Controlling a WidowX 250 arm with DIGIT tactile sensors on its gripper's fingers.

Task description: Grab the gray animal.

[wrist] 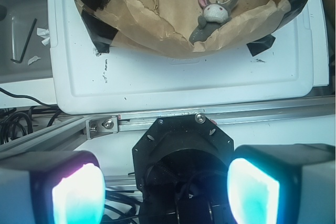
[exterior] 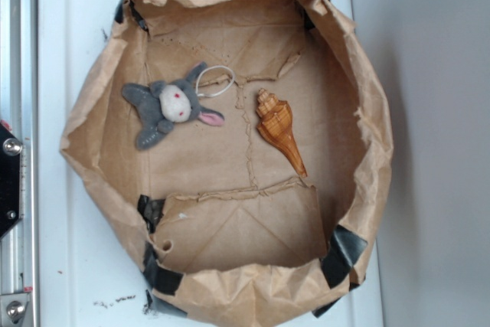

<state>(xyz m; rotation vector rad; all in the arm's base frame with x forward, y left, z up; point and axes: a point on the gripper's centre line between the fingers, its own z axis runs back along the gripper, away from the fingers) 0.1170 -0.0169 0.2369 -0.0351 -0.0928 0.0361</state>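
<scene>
Your claw (wrist: 165, 187) hung released, pads wide apart, well short of the bag.
You had the gray animal (exterior: 170, 109) lying inside the paper bag (exterior: 92, 97), left of the seashell (exterior: 280, 129).

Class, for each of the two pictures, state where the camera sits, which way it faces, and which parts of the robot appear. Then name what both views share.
Exterior: overhead, facing straight down into the paper bin holding the gray animal and seashell; no gripper shows.
Wrist: mounted on the arm, looking past the open gripper and its glowing fingers toward the bin's near wall.
Shared: gray animal, bin, white board.
</scene>
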